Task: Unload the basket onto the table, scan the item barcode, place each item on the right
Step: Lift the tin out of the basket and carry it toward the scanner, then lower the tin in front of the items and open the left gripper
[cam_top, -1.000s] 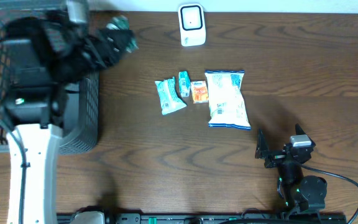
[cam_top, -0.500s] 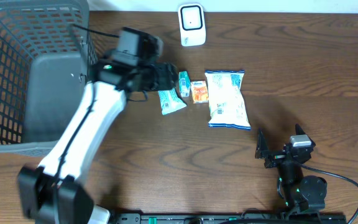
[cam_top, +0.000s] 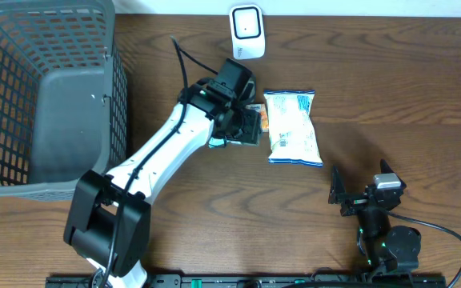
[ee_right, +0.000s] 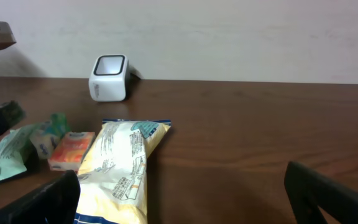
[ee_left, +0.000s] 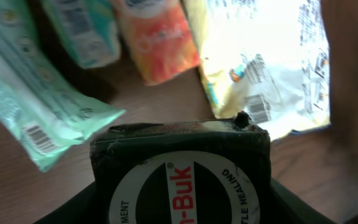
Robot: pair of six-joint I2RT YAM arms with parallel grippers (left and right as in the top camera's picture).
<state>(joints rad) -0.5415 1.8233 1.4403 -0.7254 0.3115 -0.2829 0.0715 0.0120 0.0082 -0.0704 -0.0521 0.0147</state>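
Swung from the basket (cam_top: pixel 120 96), our left gripper (cam_top: pixel 246 128) pinches a black packet (ee_left: pixel 179 174), right gripper (cam_top: pixel 360 192) spread, scanner (cam_top: pixel 246 32) not yet reached.

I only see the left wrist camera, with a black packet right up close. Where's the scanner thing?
Observer: The white scanner stands at the far edge of the table, beyond the left gripper holding that black packet.
Operator: What's the other arm doing?
Observer: The right gripper is open near the front edge, touching nothing.
Operator: Is there anything else big?
Observer: A grey mesh basket sits at the table's left end.
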